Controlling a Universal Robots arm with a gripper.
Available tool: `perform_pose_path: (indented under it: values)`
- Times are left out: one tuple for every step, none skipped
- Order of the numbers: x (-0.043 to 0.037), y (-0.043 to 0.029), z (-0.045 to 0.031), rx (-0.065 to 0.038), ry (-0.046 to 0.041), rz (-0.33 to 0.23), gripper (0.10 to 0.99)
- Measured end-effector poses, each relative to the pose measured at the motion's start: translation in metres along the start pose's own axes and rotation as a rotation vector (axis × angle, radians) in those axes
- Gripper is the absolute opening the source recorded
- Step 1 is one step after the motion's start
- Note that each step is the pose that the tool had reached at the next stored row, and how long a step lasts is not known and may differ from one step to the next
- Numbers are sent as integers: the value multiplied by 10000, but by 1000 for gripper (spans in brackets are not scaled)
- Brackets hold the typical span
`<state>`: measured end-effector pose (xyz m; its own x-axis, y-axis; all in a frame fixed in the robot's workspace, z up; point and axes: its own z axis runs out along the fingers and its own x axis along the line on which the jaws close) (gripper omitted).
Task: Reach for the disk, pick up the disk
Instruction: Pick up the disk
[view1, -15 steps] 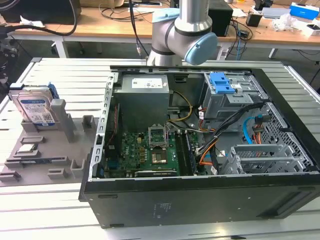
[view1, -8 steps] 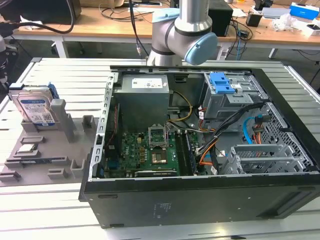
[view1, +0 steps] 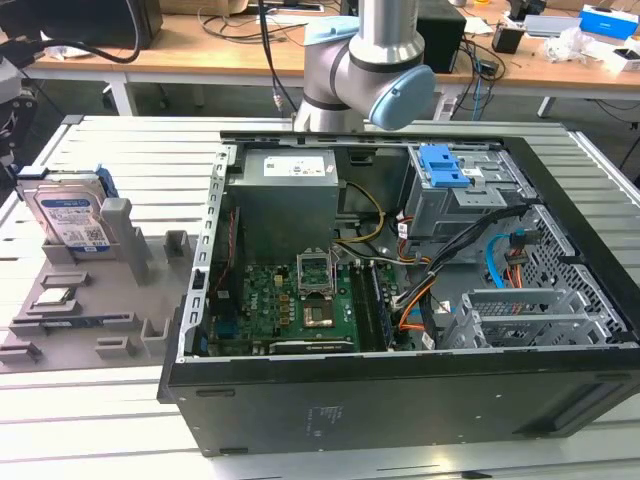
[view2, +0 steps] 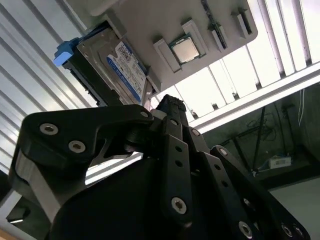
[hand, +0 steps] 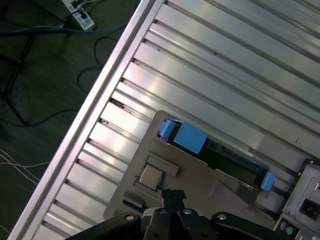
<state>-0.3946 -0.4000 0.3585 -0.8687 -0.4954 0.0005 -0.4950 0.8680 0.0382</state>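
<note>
The disk (view1: 70, 215) is a silver hard drive with a white-and-blue label in a blue bracket. It stands on edge in a grey holder (view1: 130, 300) on the exterior view's left, outside the computer case. The second wrist view shows the disk's label face (view2: 120, 65). The first wrist view shows the disk's edge with its blue bracket (hand: 185, 136). In both wrist views my gripper (view2: 169, 104) (hand: 173, 194) is shut on nothing. It hovers apart from the disk, over the holder.
A small square processor chip (view1: 55, 297) (view2: 184, 49) (hand: 151, 175) lies on the same holder. The open computer case (view1: 400, 400) holds a motherboard, cables and a blue-latched drive cage (view1: 445, 165). The slatted metal table edge (hand: 95, 105) runs close by, with floor cables beyond.
</note>
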Motion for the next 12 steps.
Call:
perform_pose_path:
  values:
    - [0,0,0,0,5,-125,102]
    - [0,0,0,0,8,-219,102]
    - [0,0,0,1,18,-454,102]
    - [0,0,0,0,25,-668,102]
    - [0,0,0,0,31,-805,102]
    - [0,0,0,0,35,-904,102]
    - [0,0,0,0,39,-1028,102]
    - [0,0,0,0,43,-1133,102]
    - [0,0,0,1,52,-1347,102]
    - [0,0,0,1,57,-1494,102]
    - [0,0,0,1,63,-1645,102]
    - [0,0,0,1,70,-1842,102]
